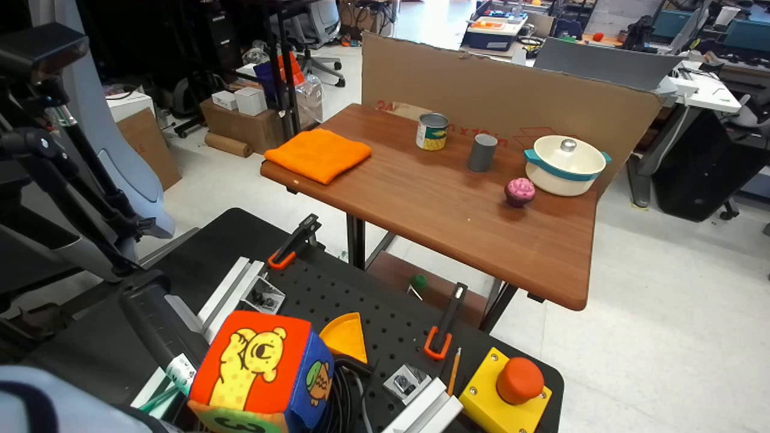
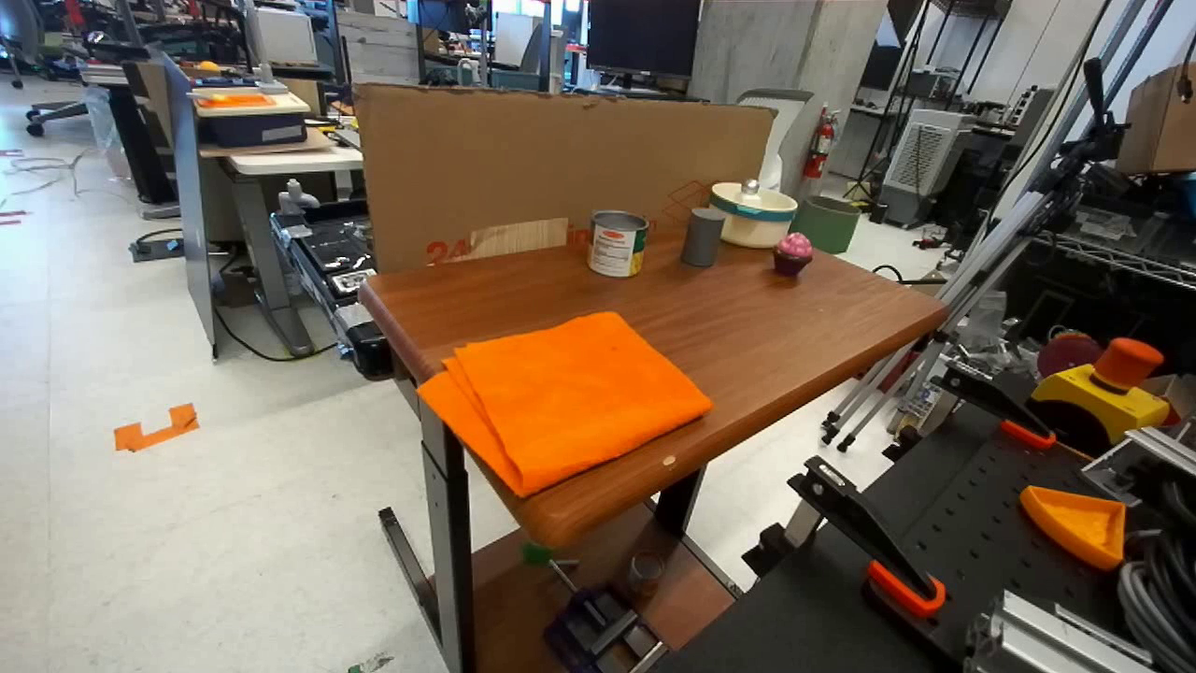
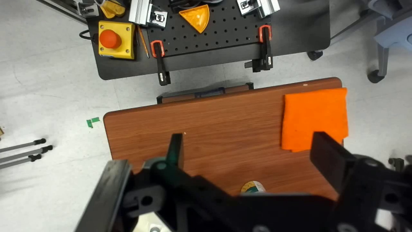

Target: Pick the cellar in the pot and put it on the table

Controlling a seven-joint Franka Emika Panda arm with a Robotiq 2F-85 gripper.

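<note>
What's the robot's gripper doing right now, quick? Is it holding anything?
Gripper: open wide in the wrist view, holding nothing.

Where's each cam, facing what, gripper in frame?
Wrist view: above the table, facing down; open gripper in frame.
Exterior view: high over the black bench, facing across the table toward the cardboard; no gripper.
Exterior view: near the orange cloth, facing diagonally toward the pot; no gripper.
Both exterior views share pot, orange cloth, cardboard.
</note>
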